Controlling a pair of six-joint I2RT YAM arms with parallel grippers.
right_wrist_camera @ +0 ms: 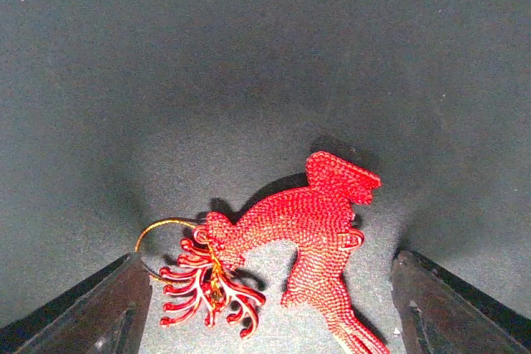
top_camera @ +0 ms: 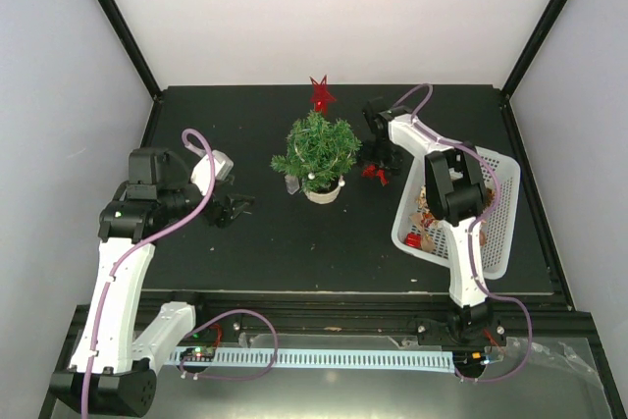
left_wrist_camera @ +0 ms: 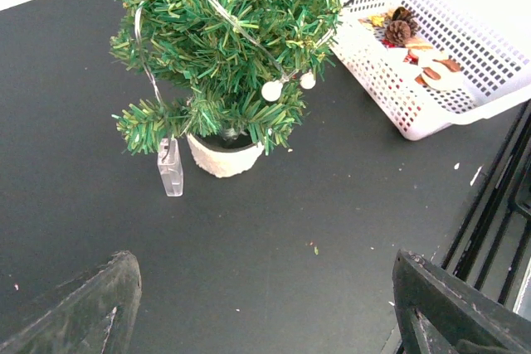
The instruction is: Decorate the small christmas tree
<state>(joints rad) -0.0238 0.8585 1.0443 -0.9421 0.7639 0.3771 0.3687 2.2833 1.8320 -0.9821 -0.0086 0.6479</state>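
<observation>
Top external view places the small christmas tree [top_camera: 316,147], a bushy green fir in a round white pot, on the black surface [top_camera: 245,242] between both arms. Beside it, the right claw [right_wrist_camera: 265,271] stands wide over a red glittery reindeer ornament [right_wrist_camera: 311,221] lying flat. The left claw [left_wrist_camera: 264,288], wide and empty, faces the tree.

Between the black right fingers [right_wrist_camera: 91,312], the reindeer [right_wrist_camera: 311,225] is glittery red with glossy red antlers and a gold loop [right_wrist_camera: 153,234]. The table [right_wrist_camera: 249,55] under it is matt black with a few pale specks. Ahead of the scuffed dark grey left fingers [left_wrist_camera: 83,312], the tree [left_wrist_camera: 224,39] is deep green with lighter tips, strung with silver wire and white beads [left_wrist_camera: 271,90]. Its pot [left_wrist_camera: 222,157] is cream, the tag [left_wrist_camera: 170,170] clear, and the star [top_camera: 321,94] red. The basket [left_wrist_camera: 386,80] is white mesh, and the pinecone [left_wrist_camera: 398,31] in it is brown.
</observation>
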